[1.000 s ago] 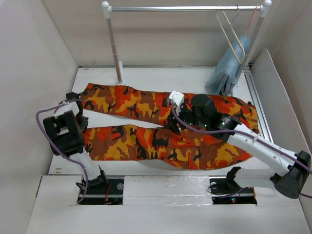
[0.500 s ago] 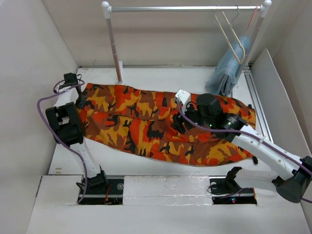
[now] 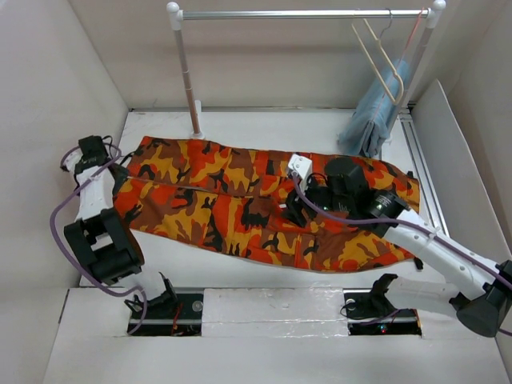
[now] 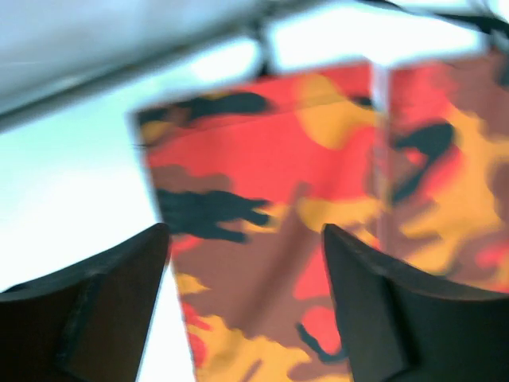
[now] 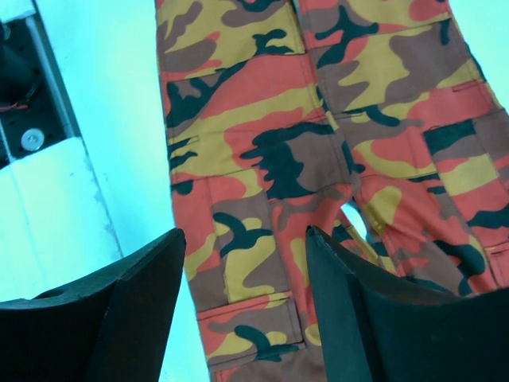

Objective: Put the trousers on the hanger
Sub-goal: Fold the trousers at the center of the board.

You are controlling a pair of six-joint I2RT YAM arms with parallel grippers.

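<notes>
The camouflage trousers (image 3: 240,200) lie flat across the table, both legs side by side and the cuffs at the left. My left gripper (image 3: 112,164) hovers open at the cuff end. In the left wrist view the blurred trousers (image 4: 318,159) lie below the open gripper (image 4: 246,302), which holds nothing. My right gripper (image 3: 293,211) hangs open over the upper part of the trousers (image 5: 318,119); nothing sits between the gripper's (image 5: 246,302) jaws. The cream hanger (image 3: 376,52) hangs on the rail at the back right.
A white clothes rail (image 3: 304,14) on posts (image 3: 186,72) spans the back. A light blue garment (image 3: 372,112) and a thin pinkish-red hanger (image 3: 414,32) hang at its right end. White walls close in the table (image 3: 264,124). The arm's base plate (image 5: 24,79) shows at left.
The left gripper carried the near leg up against the far leg, let go of the cuff and opened, then drew back to the left. The right gripper shifted slightly.
</notes>
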